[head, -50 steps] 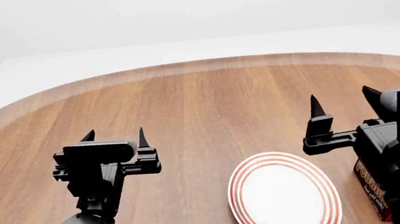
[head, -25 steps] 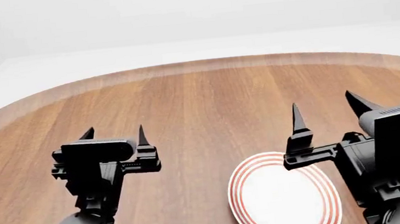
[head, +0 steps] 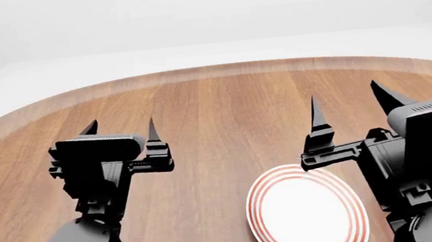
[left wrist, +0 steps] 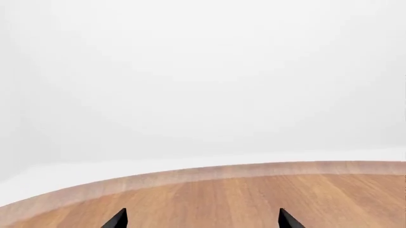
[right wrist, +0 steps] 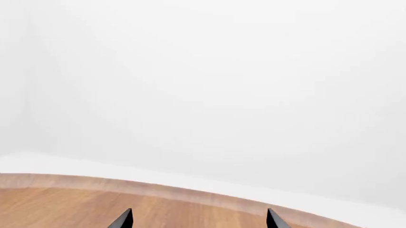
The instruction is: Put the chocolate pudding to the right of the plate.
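Observation:
The plate [head: 305,214], white with red rings, lies on the wooden table at the near right in the head view. The chocolate pudding is hidden behind my right arm, which stands right of the plate. My right gripper [head: 344,94] is open and empty, raised above the plate's far right edge with its fingers pointing away. My left gripper [head: 121,125] is open and empty, raised over bare table well left of the plate. The wrist views show only the tips of the left gripper [left wrist: 201,219] and the right gripper [right wrist: 198,218], spread wide over wood.
The round wooden table [head: 215,115] has a curved far edge [head: 211,71] against a plain white background. That edge also shows in the left wrist view [left wrist: 254,170] and the right wrist view [right wrist: 190,194]. One other object shows, small and pale blue and white, at the right edge beside my right arm.
My right arm has risen and shifted left, now covering the brown carton that showed right of the plate one second ago. My left gripper has risen slightly.

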Controlling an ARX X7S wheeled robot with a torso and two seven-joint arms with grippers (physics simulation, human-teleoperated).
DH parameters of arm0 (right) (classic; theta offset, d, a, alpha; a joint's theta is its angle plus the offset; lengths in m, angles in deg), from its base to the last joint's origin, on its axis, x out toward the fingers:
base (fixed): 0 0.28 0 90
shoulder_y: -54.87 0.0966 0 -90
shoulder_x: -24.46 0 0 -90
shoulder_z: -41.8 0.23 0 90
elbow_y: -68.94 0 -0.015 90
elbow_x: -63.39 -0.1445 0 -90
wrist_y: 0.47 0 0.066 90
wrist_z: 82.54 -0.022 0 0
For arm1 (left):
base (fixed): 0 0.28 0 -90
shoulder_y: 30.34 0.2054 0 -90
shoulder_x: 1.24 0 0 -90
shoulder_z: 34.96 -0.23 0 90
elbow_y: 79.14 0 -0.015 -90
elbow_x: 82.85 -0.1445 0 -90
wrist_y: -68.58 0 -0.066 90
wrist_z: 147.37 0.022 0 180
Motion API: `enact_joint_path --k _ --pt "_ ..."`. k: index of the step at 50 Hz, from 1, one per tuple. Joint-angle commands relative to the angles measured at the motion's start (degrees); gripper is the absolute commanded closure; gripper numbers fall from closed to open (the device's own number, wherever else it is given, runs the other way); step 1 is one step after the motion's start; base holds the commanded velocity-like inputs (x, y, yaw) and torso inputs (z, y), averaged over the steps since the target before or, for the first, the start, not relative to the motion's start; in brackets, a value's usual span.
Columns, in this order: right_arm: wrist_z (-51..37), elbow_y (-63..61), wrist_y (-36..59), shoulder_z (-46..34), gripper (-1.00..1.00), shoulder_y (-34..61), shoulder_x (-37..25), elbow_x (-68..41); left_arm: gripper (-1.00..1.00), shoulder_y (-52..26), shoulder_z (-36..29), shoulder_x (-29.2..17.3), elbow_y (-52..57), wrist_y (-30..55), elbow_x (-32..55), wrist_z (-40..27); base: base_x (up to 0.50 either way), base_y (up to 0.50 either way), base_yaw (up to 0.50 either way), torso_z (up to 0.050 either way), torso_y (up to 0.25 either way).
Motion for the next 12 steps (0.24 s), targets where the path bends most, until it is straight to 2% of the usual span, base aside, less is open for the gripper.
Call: enact_joint_path --k 1,12 --pt "0.06 -0.52 0.87 0.43 -1.00 2.94 0.24 -1.31 -1.00 -2.44 0.23 -0.26 2.70 2.19 0.94 -0.82 0.00 0.00 0.00 0.000 0.000" --pt "0.31 -0.03 3.22 0.65 -1.00 8.40 0.56 -3.53 -1.00 -7.21 0.86 -0.80 6.50 6.11 2.33 -2.06 0.00 0.00 0.00 0.000 0.000"
